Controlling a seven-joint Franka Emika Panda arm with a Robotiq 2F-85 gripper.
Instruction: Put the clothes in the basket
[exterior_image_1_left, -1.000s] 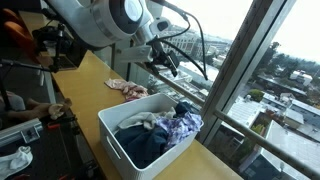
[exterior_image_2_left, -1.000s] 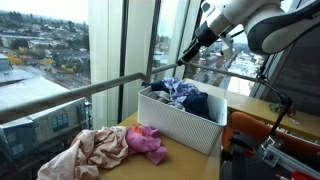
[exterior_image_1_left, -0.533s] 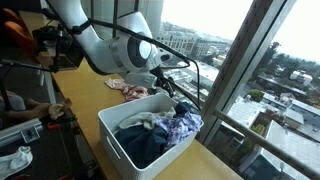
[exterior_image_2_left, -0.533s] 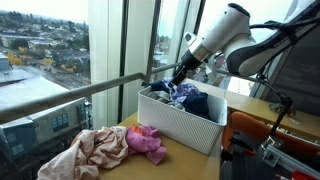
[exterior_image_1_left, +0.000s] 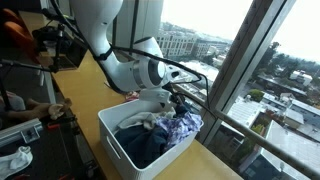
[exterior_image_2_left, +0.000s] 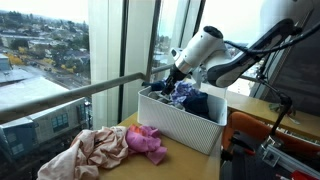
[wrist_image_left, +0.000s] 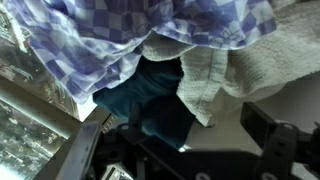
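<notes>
Its walls are textured, and the basket (exterior_image_2_left: 180, 125) holds crumpled clothes (exterior_image_1_left: 150, 138).

Clothes (exterior_image_2_left: 190, 98) lie in the basket (exterior_image_2_left: 180, 126), other clothes (exterior_image_2_left: 105, 148) beside it.

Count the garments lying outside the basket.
2. A pale pink garment lies on the tabletop; a magenta garment rests against it, next to the white basket. Folds may hide another.

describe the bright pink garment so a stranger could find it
Find the white basket on the wooden ledge by the window. Two cloths lie outside it. Yours is the magenta one nearer the basket, far brighter than the pale peach cloth beside it.
</notes>
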